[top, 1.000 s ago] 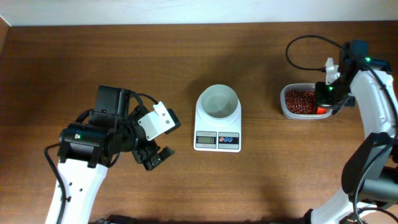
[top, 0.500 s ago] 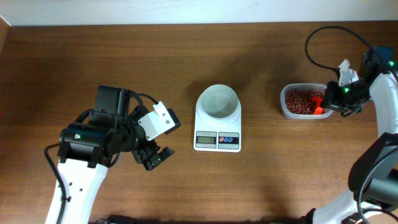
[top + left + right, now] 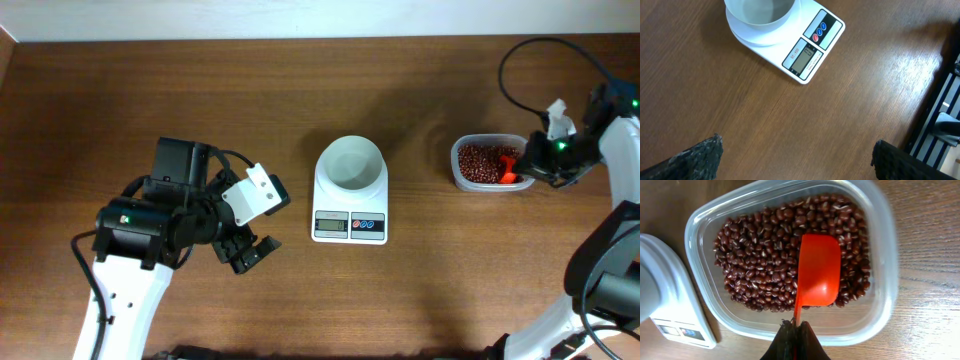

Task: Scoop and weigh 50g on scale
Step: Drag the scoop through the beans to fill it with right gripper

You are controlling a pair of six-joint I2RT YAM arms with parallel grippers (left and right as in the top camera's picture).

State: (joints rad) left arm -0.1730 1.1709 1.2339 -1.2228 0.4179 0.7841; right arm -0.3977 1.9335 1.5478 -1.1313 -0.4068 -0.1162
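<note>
1. Scooping in hand: right gripper [image 3: 794,332] clamped on red scoop [image 3: 817,270] handle, over beans [image 3: 760,265] in tub [image 3: 885,255].
2. Apart and idle: left gripper [image 3: 252,255]; scale [image 3: 350,227] mid-table, bowl [image 3: 351,165] on it.
3. Next, likely: dig, lift level.

Brown wooden table [image 3: 200,90] with a white scale [image 3: 349,226] and, apart, a clear tub of beans [image 3: 700,255].

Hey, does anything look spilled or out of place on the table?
Nothing stands out. The beans are all inside the tub, the bowl sits squarely on the scale, and the right gripper holds the red scoop over them.
</note>
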